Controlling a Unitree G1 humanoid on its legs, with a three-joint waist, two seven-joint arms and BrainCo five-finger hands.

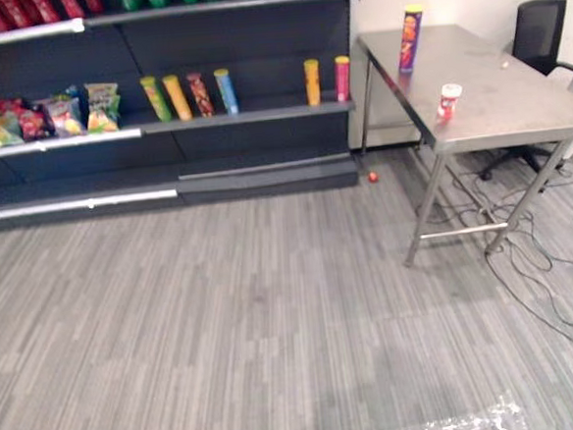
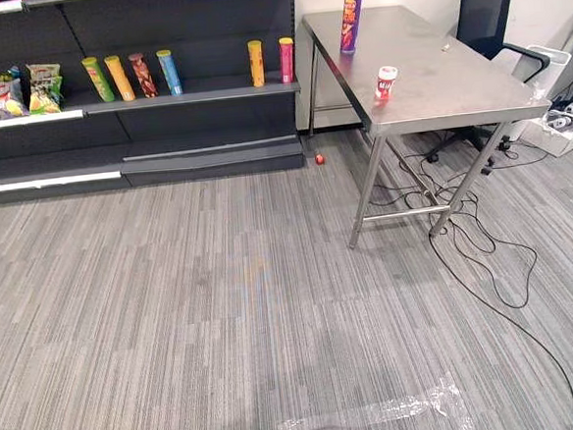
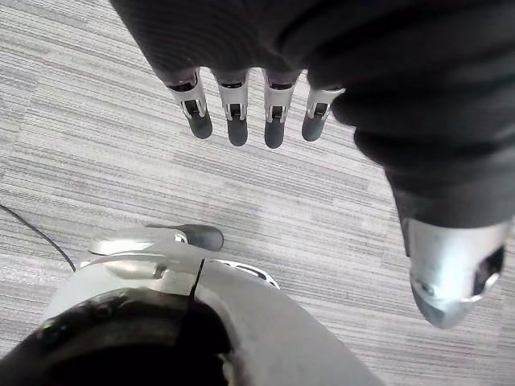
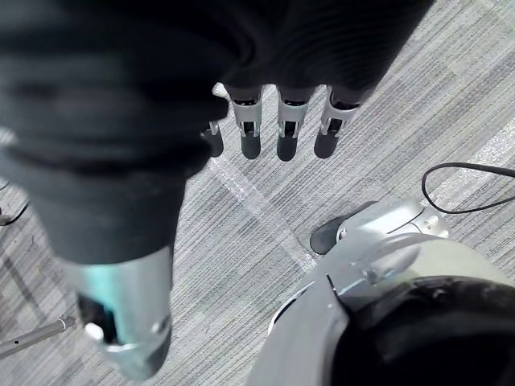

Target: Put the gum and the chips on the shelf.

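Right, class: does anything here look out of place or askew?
A small red thing lies loose on the floor beside the shelf. The cans on it stand upright. Wrinkled clear film lies nearer.

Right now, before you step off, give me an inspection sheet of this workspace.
Surface: steel table, grey carpet around it.
Job's things: chips can upright at the table's far end; gum tub upright nearer this end; shelf part-stocked with cans and snack bags.
Clutter: small red ball on the floor by the shelf's base; clear tape strip on the carpet.
Hands: left hand and right hand open, empty, over carpet.
Cables: black cables loose on the floor under the table.
Surroundings: black office chair at the table's far side.
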